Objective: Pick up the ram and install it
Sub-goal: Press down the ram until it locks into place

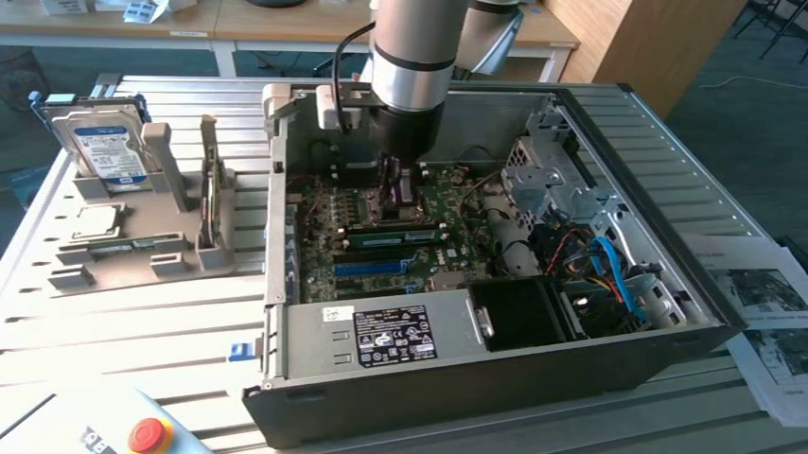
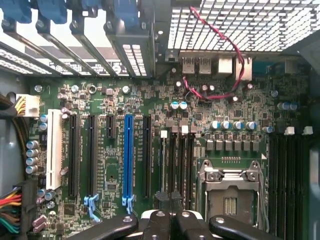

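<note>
Slatted metal counter (image 1: 151, 312) fills the exterior view, with an open PC case (image 1: 505, 369) in the middle of the frame and a grey parts holder (image 1: 139, 251) at left carrying a hard drive (image 1: 108, 151), a silver processor chip (image 1: 97, 220) and what looks like a green stick lying flat along its lower edge, too small to confirm. Arm (image 1: 417, 66) comes down from top centre, wrist near vertical, reaching into the upper-left part of the case over the motherboard (image 1: 378, 246). Claw (image 2: 170, 220) sits at the bottom centre of the wrist view, black fingers (image 2: 159, 225) pressed together, shut, nothing visible between them. A green ram (image 1: 394, 235) lies horizontally on the board in the centre of the exterior view, just below the arm, apparently seated in a slot; whether it is fully latched can't be told. Wrist view shows the blue slot (image 2: 128, 155) centre-left, the empty CPU socket (image 2: 230, 195) lower right, dark memory slots (image 2: 287, 175) at far right. Judgement: claw carries no ram now, so either install looks done or pickup not begun; cannot settle which.
</note>
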`<state>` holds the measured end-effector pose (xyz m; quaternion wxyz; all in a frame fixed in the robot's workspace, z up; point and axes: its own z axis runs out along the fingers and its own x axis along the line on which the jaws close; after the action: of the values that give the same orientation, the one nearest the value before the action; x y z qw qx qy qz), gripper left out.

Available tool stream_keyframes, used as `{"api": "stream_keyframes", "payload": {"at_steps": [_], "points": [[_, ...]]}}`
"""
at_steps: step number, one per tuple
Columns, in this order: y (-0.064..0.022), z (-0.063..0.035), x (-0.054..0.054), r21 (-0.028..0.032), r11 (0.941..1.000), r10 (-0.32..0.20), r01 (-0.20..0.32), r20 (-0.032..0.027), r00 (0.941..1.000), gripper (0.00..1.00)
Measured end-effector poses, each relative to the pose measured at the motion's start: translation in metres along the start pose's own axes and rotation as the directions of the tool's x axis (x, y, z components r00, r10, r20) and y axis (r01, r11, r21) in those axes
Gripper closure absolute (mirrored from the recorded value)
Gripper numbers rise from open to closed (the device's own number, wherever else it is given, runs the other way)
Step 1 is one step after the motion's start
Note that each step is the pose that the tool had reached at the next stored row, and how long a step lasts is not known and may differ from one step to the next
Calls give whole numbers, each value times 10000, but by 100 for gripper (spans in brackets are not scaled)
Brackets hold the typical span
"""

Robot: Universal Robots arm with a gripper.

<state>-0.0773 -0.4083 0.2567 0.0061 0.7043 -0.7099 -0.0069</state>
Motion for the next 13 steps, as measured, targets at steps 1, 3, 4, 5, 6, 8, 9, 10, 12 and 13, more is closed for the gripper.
{"api": "stream_keyframes", "payload": {"at_steps": [1,3,4,5,6,8,9,10,12,13], "points": [[-17,0,0,-6,10000,-1,1,0,10000,90],[-52,-1,0,-20,10000,0,0,0,10000,90],[-68,-1,0,-29,10000,-1,1,0,10000,90],[-84,-1,0,-36,10000,-1,1,0,10000,90],[-96,-2,0,-41,10000,-2,2,-1,10000,90],[-114,-2,0,-45,10000,0,0,-1,10000,90],[-124,-2,-1,-46,10000,0,0,-1,10000,90],[-135,-2,-1,-47,10000,0,0,0,10000,90],[-152,-3,-1,-50,10000,-1,1,-1,10000,90],[-160,-3,-1,-51,10000,-1,1,-2,10000,90]]}}
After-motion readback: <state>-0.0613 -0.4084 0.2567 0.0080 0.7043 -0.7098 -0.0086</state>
